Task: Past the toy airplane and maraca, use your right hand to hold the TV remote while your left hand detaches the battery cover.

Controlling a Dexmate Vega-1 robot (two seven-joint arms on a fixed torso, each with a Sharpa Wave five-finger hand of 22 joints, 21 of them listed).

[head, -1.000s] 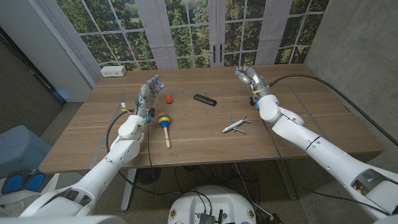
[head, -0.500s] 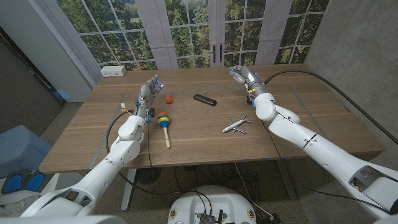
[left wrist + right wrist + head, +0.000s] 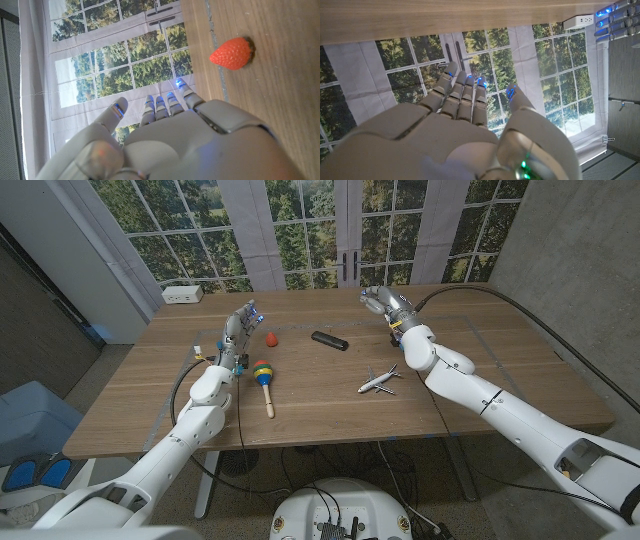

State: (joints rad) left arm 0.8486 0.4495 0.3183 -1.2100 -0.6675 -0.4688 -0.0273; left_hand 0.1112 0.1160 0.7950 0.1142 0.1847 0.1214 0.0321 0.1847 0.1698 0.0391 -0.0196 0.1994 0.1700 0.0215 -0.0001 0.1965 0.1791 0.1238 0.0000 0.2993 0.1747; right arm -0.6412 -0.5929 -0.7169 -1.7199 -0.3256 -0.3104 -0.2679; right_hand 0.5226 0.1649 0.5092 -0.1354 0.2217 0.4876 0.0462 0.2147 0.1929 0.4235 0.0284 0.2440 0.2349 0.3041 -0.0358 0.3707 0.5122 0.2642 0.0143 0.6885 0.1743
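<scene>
The right hand (image 3: 377, 299), fingers spread and empty, had swung left along the far surface (image 3: 330, 395) toward the TV remote (image 3: 329, 340), not yet reaching it.

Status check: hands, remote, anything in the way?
Both hands open: left hand, right hand. TV remote untouched, cover on. Nothing blocking.

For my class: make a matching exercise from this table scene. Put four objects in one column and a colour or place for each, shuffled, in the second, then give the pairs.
Things:
1. TV remote
2. strawberry
3. maraca
4. toy airplane

Descriptions:
A. white, nearest the right arm
B. black, past the airplane
C. rainbow-striped head, wooden handle
D. red, close to the left hand

Pairs: 1-B, 2-D, 3-C, 4-A
</scene>
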